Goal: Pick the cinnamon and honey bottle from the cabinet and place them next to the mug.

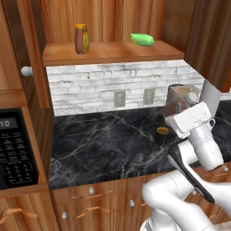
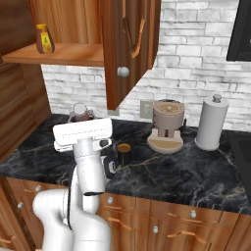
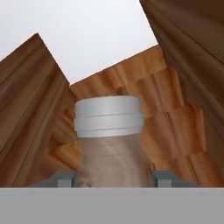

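We can read only the digits "10" on the black microwave's [image 1: 16, 149] display; nothing else is legible.

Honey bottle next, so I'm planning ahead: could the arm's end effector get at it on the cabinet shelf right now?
Probably not yet: the end effector is shut on the cinnamon. The honey bottle stands unobstructed on the cabinet shelf.

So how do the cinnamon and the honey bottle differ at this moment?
The cinnamon is clamped in the gripper down near the mug; the honey bottle stands free and upright on the cabinet shelf. The cinnamon has a grey cap and clear body of brown powder; the honey bottle is amber with a yellow cap. Both are capped bottles.
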